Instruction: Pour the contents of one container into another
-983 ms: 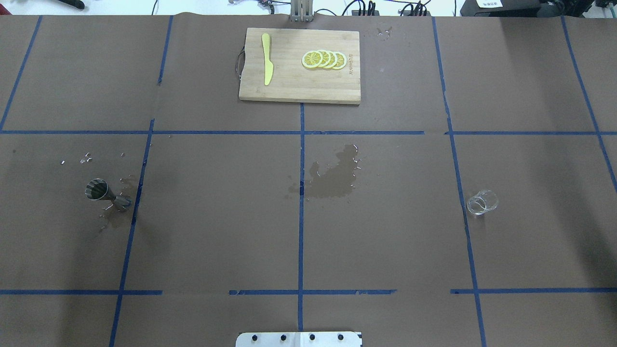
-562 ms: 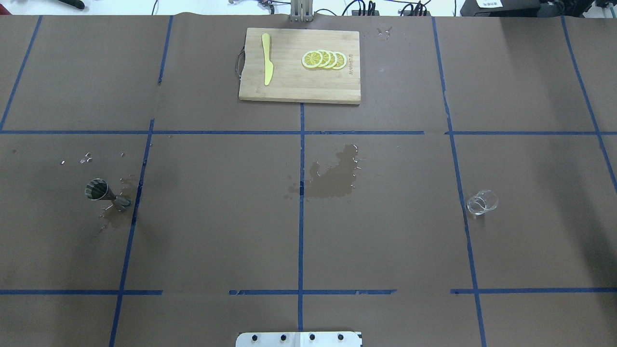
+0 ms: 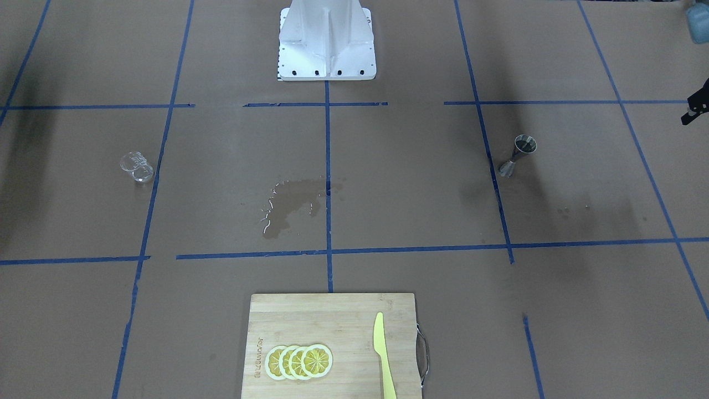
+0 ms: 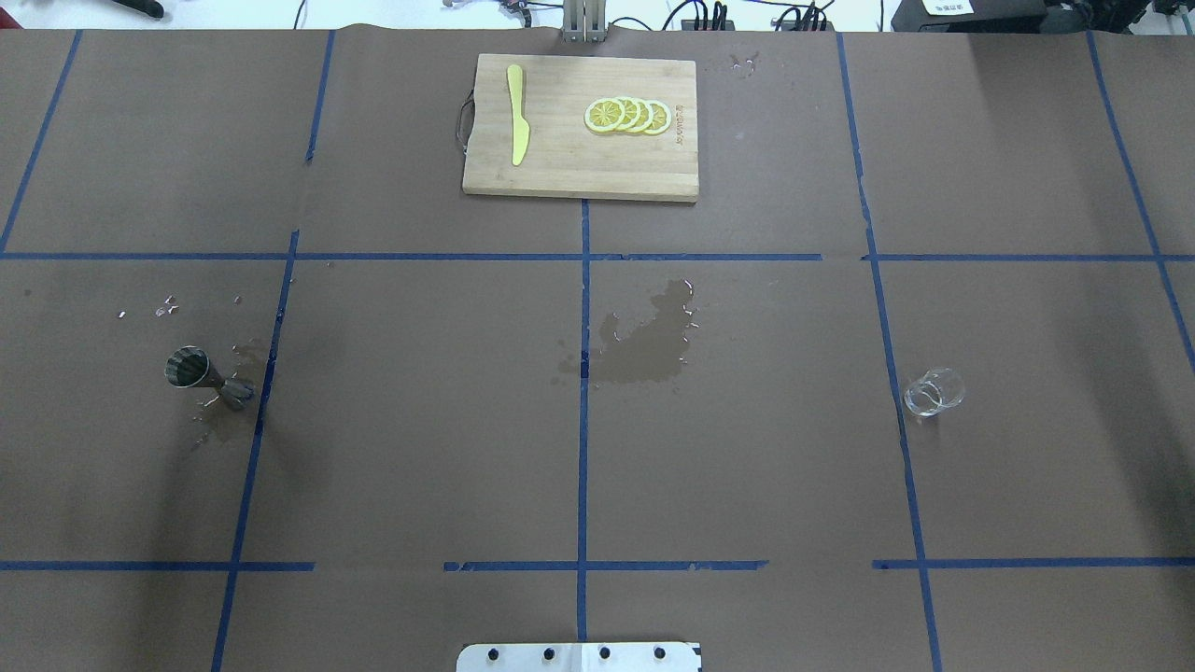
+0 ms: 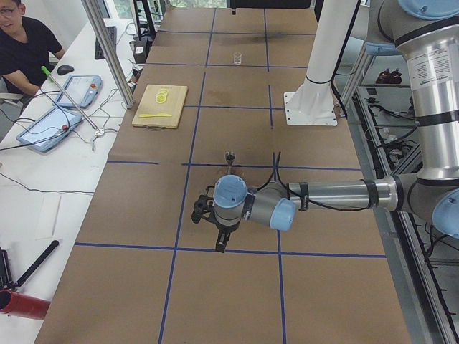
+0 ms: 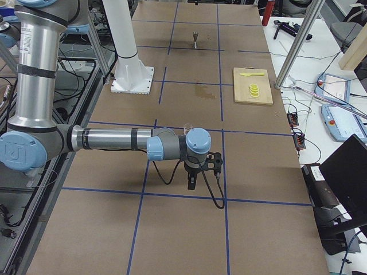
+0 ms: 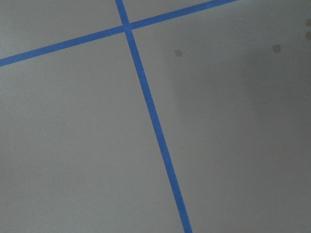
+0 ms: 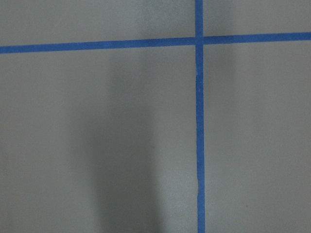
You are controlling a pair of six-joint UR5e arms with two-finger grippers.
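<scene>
Right gripper (image 6: pixel 191 182) is hanging over the right end of the table (image 4: pixel 747 485), holding neither vessel, its opening impossible to judge. The glass tumbler (image 4: pixel 933 392) is standing upright to its left, nearest this arm. The steel jigger (image 4: pixel 207 376) is standing far left, near the left gripper (image 5: pixel 221 242), whose opening is equally unreadable.

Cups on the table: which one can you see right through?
The small glass tumbler on the robot's right side. You can see the brown table through it. The other cup, the steel jigger, is shiny metal with a narrow waist.

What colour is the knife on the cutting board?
The knife is light yellow, clearest in the overhead exterior view.
</scene>
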